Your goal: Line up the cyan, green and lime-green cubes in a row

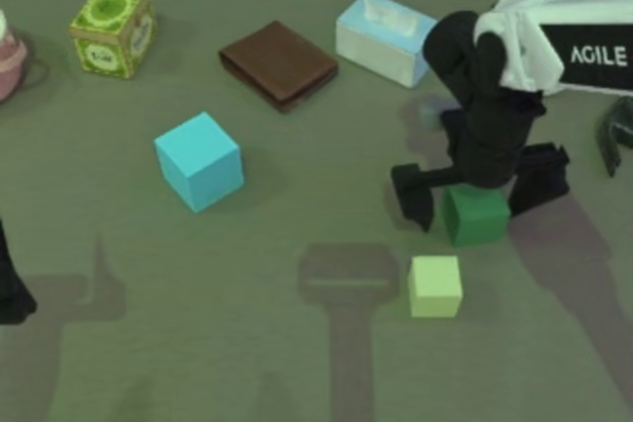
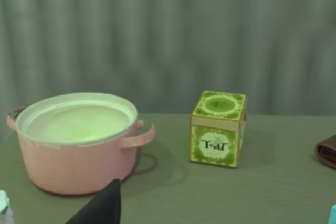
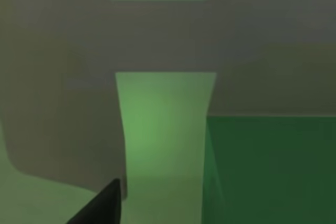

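We found the green cube [image 1: 477, 215] right of the worktop's [image 1: 297, 343] centre, between the spread fingers of our right end effector [image 1: 480, 190]; the fingers stood wide open on either side and we could not tell whether they touched it. The lime cube [image 1: 435, 286] sat just beside it, toward the near edge. The cyan cube [image 1: 199, 160] stood well apart to the left. Behind lay a wallet [image 1: 278, 63], tissue box [image 1: 383, 38] and patterned box [image 1: 113, 29]. Our left end effector [image 1: 12, 289] was parked at the left edge; its state we could not tell.
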